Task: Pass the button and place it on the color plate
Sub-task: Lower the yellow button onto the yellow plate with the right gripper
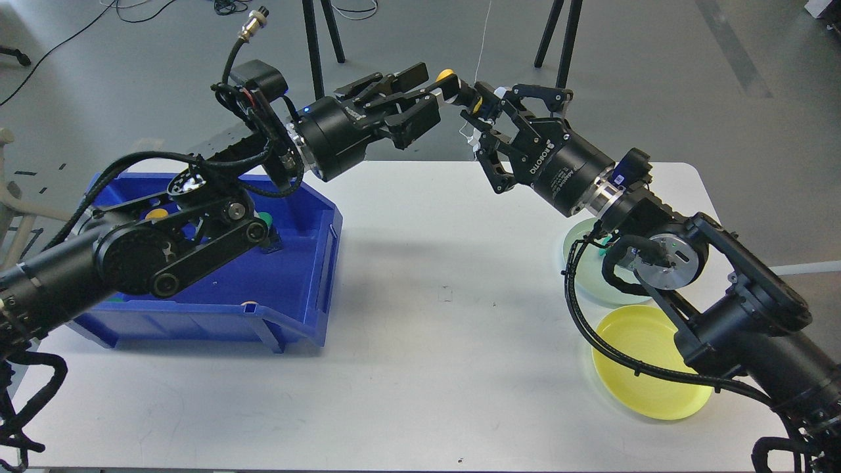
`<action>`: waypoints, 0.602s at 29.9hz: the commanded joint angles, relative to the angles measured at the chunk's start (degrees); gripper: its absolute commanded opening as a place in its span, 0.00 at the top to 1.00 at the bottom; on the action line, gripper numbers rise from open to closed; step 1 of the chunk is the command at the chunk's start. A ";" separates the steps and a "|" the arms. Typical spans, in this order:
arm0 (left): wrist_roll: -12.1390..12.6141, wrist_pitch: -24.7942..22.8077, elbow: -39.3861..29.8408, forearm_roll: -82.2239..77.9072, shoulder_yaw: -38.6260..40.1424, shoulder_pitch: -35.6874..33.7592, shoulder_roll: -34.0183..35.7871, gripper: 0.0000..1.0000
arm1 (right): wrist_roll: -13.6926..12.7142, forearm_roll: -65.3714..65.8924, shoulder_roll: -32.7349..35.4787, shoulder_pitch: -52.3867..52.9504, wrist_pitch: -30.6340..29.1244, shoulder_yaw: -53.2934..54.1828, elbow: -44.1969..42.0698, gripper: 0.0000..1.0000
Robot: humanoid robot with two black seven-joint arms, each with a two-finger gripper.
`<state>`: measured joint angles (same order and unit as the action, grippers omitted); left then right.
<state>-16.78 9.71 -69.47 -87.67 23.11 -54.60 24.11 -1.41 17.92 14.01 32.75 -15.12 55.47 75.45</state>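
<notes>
Now both grippers, L & R, meet at yellow button midair.

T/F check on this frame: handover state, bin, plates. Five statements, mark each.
1. The two grippers meet high above the table, around a yellow button. True.
2. The left gripper is down inside the blue bin. False: it is raised above the table, beside the right gripper.
3. A yellow plate lies on the table's right side. True.
4. The yellow button already lies on the yellow plate. False: it is up between the grippers; the visible part of the plate is bare.
5. A pale green plate sits behind the yellow one, partly hidden by the right arm. True.

Which gripper actually grips the button cannot be told here.
</notes>
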 commanded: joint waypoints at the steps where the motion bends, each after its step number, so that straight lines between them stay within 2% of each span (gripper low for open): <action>1: 0.26 0.58 0.21 12.03 2.46 0.98 -0.11 0.05 | -0.09 -0.17 5.92 -3.37 0.01 0.86 3.02 0.78; 8: -0.18 -0.04 3.72 41.06 6.77 1.07 -0.29 0.01 | -0.61 -0.35 20.95 -17.08 -0.26 5.70 11.46 0.78; 11: 0.25 -3.37 4.77 48.88 9.22 1.07 -1.42 0.01 | -0.88 -0.17 27.54 -23.32 -0.26 5.00 14.01 0.77; 15: 0.69 -6.97 11.44 60.83 15.55 1.07 -4.33 0.01 | -0.88 -0.17 32.74 -29.22 -0.26 4.91 14.72 0.77; 18: 3.23 -11.62 14.52 69.54 17.40 0.90 -4.42 0.01 | -0.88 0.18 33.53 -33.08 -0.26 4.91 14.37 0.77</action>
<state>-15.59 2.20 -57.94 -25.95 38.54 -53.52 20.02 -2.30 17.80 46.45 3.31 -15.39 60.39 90.06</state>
